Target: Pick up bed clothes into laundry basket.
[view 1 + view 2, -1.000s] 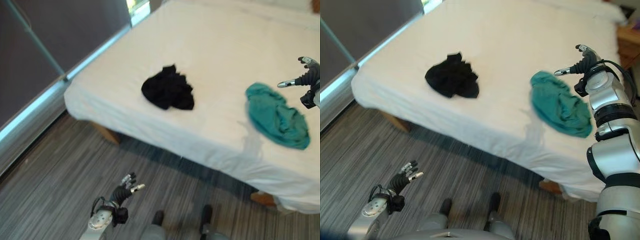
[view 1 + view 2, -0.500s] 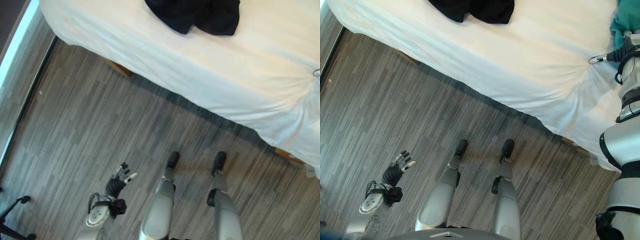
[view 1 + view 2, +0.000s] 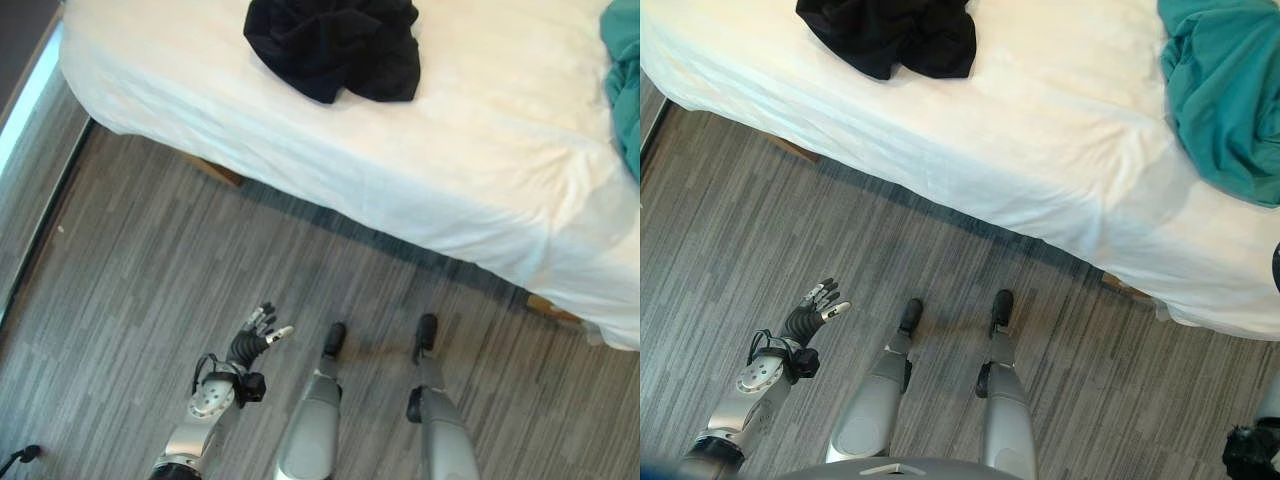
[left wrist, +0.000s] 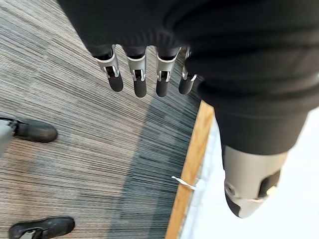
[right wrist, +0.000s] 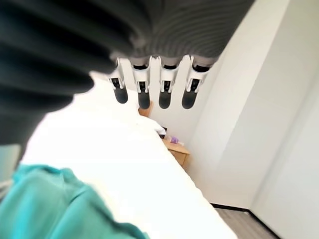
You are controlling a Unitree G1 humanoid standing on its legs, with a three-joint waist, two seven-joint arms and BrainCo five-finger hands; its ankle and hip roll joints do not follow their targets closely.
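The left robot hand [image 3: 252,343] hangs low over the grey plank floor [image 3: 120,260], well apart from the bed [image 3: 480,200], with its fingers [image 4: 139,78] straight and spread and nothing in them. On the bed, near its front left corner, lies a black garment [image 3: 335,45] in a crumpled heap, close to the front edge of the white sheet. Further right, by the bed's front right corner, a teal garment [image 3: 1225,95] is bunched in loose folds, one side reaching toward the front edge. The right robot hand [image 5: 154,82] is seen in its own wrist view above the teal cloth, fingers straight and apart, gripping nothing. No laundry basket can be seen.

Both garments look light, soft and limp, so they will likely sag and trail when lifted rather than hold any shape. A grasp gathered into the thick middle of each heap, where folds pile up, should carry more cloth than a pinch at a thin edge.
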